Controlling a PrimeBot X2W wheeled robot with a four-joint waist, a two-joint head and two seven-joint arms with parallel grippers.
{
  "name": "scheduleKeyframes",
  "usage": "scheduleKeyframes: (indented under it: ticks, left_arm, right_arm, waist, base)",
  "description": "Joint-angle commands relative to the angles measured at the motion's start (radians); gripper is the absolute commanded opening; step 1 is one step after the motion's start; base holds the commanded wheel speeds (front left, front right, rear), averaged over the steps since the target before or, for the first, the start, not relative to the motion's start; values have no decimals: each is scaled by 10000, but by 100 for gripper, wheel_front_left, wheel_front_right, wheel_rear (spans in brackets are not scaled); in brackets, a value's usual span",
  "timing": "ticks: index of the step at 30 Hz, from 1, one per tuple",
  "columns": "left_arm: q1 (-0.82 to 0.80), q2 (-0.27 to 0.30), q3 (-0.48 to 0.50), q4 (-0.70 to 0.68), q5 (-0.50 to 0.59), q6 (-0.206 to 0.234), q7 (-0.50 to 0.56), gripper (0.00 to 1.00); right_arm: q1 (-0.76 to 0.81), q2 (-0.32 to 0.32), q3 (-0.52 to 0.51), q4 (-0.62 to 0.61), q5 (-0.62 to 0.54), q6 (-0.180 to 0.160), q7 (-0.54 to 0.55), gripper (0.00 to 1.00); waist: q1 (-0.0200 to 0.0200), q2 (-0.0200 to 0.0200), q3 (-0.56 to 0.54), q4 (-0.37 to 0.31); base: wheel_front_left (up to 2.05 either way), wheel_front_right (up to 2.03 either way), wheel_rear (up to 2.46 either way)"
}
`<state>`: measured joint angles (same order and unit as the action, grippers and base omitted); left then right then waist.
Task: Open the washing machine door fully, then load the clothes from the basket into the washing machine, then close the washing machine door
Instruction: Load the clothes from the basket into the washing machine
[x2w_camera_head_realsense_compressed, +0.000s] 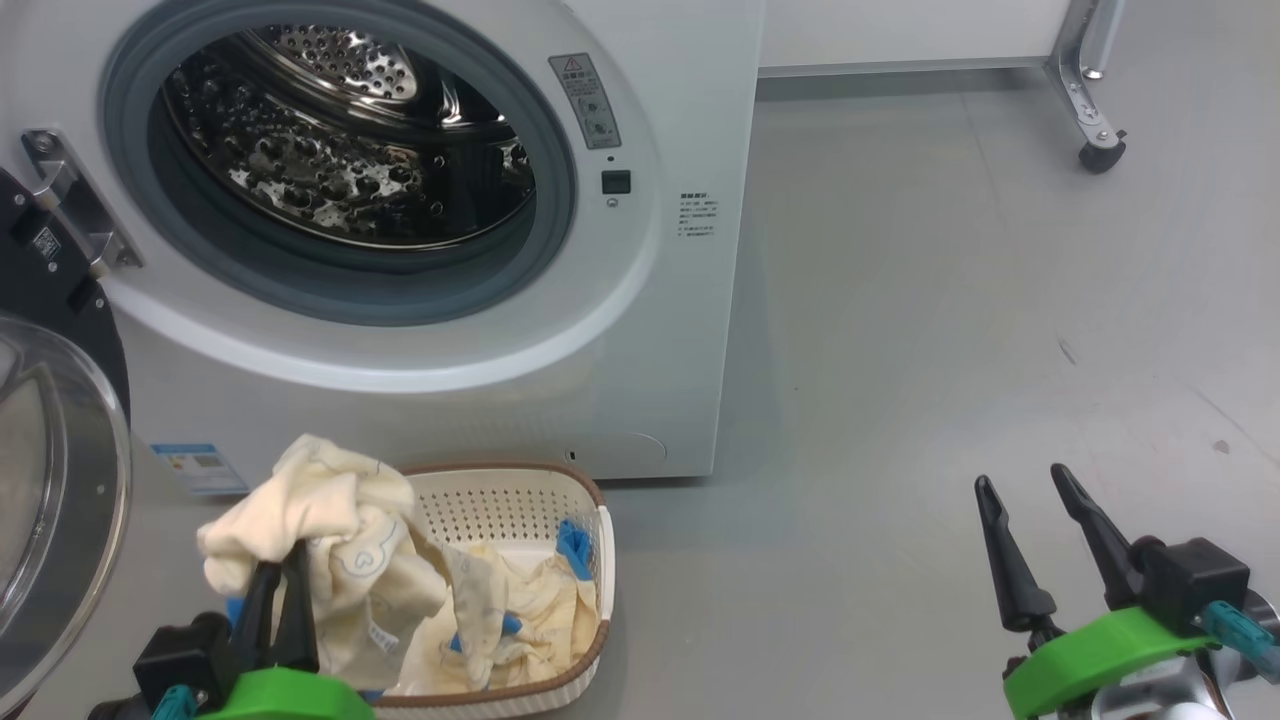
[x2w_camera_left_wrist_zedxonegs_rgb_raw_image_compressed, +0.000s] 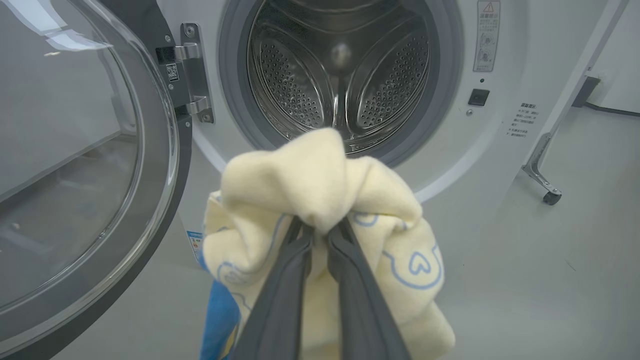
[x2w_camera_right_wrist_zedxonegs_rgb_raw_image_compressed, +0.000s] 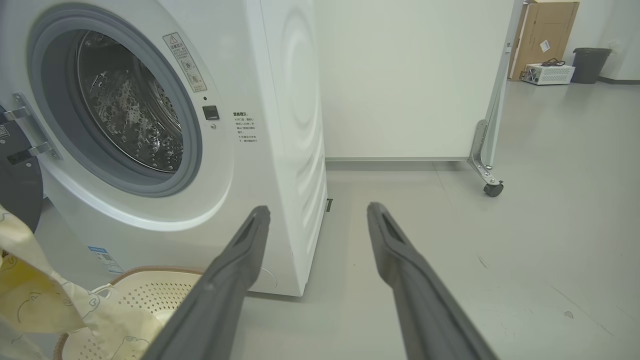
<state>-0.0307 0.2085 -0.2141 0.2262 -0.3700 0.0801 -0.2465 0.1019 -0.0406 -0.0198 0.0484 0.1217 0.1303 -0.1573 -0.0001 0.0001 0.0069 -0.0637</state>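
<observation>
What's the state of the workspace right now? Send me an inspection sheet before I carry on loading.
Surface: grey floor, a few scuffs.
Job's things: washing machine with washing machine door swung open to its left; no clothes seen in the drum; basket on the floor in front, holding clothes.
Clutter: cardboard box, white device and dark bin, far off.
Grippers: left gripper shut on a pale-yellow garment held over the basket; right gripper open, holding nothing.
Cables: dark cable on the floor by the wall.
Surroundings: white partition on castors beside the machine.
</observation>
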Motion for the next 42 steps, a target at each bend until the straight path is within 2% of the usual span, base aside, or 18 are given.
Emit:
scheduleKeyframes:
  ticks: [1, 21, 28, 36, 41, 42]
  left_arm:
    - [-317, 155, 343, -370, 24, 69, -95, 0]
    - [-534, 200, 310, -399, 19, 145, -122, 0]
    - [-1083, 311, 265, -99, -77, -8, 73, 0]
    - [-3166, 407, 98, 1311, -329, -506, 1034, 0]
    - [-5187, 531, 103, 2866, -663, -1052, 1909, 0]
    - [-6080, 653, 171, 3467, -811, -1235, 2308, 0]
  right_arm:
    - [-182, -97, 238, -384, 25, 4, 21, 100]
    - [-213, -97, 337, -373, 115, 4, -18, 100]
    - [-462, -97, 496, -345, 176, 4, -42, 100]
    - [-1320, -97, 887, -183, 439, 4, -308, 100]
    - [-2074, -97, 1234, 81, 638, 4, -574, 100]
    - [-2395, -97, 1372, 192, 718, 4, -689, 100]
  waist:
    - [1, -1, 8, -11]
    - [1, -1, 343, -81]
    - [1, -1, 867, -152]
    - [1, -1, 2494, -353]
    - [1, -1, 3721, -628]
    - [1, -1, 4205, -788]
  base:
    - [0, 0, 0]
    - [0, 0, 0]
    - [0, 0, 0]
    - [0, 0, 0]
    - [0, 0, 0]
    - [0, 0, 0]
